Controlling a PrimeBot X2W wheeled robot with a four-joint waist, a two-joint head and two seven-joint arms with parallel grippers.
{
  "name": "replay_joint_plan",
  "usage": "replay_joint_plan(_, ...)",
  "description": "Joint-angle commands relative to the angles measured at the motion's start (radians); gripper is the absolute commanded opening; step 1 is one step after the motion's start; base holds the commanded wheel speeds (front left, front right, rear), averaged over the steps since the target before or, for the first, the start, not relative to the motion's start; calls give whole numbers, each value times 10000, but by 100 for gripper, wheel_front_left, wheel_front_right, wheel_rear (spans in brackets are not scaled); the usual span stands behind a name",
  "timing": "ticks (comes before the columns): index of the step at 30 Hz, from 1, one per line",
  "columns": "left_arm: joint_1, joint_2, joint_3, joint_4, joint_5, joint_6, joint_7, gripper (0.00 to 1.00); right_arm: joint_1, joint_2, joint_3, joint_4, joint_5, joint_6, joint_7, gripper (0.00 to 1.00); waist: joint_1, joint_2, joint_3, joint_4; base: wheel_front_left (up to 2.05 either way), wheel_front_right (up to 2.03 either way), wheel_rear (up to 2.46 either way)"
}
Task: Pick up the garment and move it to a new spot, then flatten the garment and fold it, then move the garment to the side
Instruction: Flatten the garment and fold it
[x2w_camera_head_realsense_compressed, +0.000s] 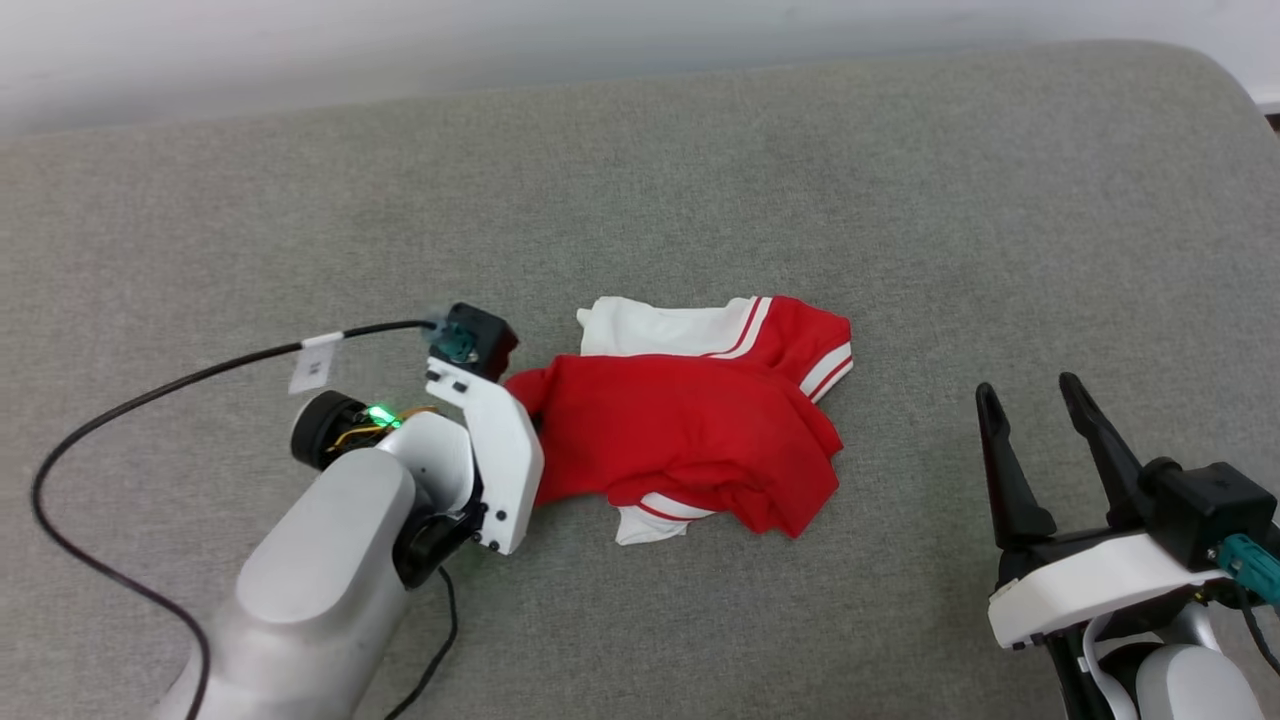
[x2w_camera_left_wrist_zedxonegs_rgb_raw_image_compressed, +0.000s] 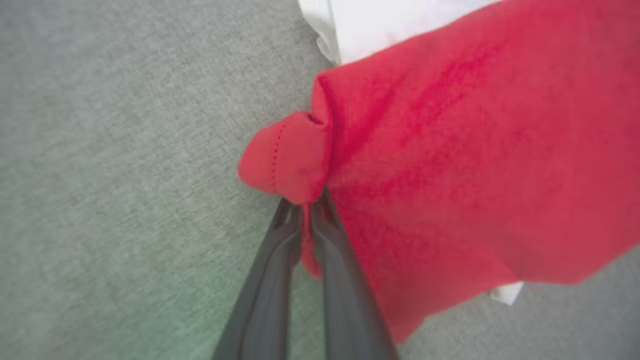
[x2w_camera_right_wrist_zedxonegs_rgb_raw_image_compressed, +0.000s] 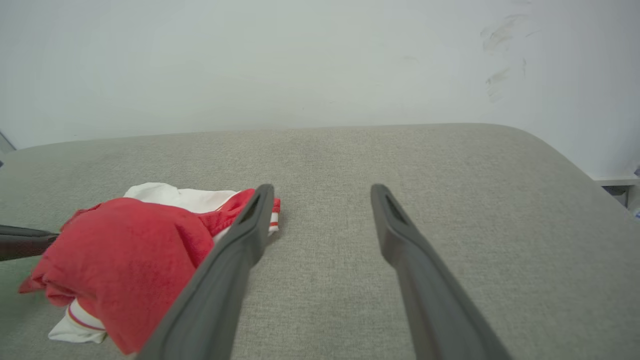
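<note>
Grey upholstered surface (x2w_camera_head_realsense_compressed: 700, 160) against a pale wall (x2w_camera_right_wrist_zedxonegs_rgb_raw_image_compressed: 300, 60) carries the work. Left gripper (x2w_camera_left_wrist_zedxonegs_rgb_raw_image_compressed: 306, 206): fingers pressed together, pinching a red fold at the left edge of the garment (x2w_camera_head_realsense_compressed: 680, 430), with red cloth visible between them. Garment lies crumpled at mid-surface, red body uppermost, white sleeves with red-and-white striped trim showing at its far and near edges. Right gripper (x2w_camera_head_realsense_compressed: 1035, 395): fingers spread wide, holding nothing, well apart from the garment on its right. Black cable (x2w_camera_head_realsense_compressed: 150, 395) trails from the left wrist.

Left gripper (x2w_camera_left_wrist_zedxonegs_rgb_raw_image_compressed: 306, 206) pinched closed, right gripper (x2w_camera_right_wrist_zedxonegs_rgb_raw_image_compressed: 322, 190) spread wide.
</note>
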Motion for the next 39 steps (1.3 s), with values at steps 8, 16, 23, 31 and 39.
replay_joint_plan(8,1421,663,510,-1923,51,773,-1390,0,205,16,-206,19,-127,-3,-9,100,0,0,-682,461,0,0,0)
replay_joint_plan(16,4396,1147,285,-4358,-278,1777,-975,0,528,15,-271,-239,-267,-3,198,100,0,0,-1465,919,0,0,0)
replay_joint_plan(23,6583,910,-122,-4856,-1095,2224,-374,0,786,15,-180,-524,-319,-3,469,100,0,0,-1914,1070,0,0,0)
replay_joint_plan(31,6574,641,10,-5323,-832,2402,-1394,100,1080,16,-168,-751,-321,-5,686,100,0,0,-2332,1069,0,0,0)
replay_joint_plan(39,5234,870,556,-6034,16,2164,-3004,100,1052,16,-202,-1019,-265,-3,773,100,0,0,-2227,777,0,0,0)
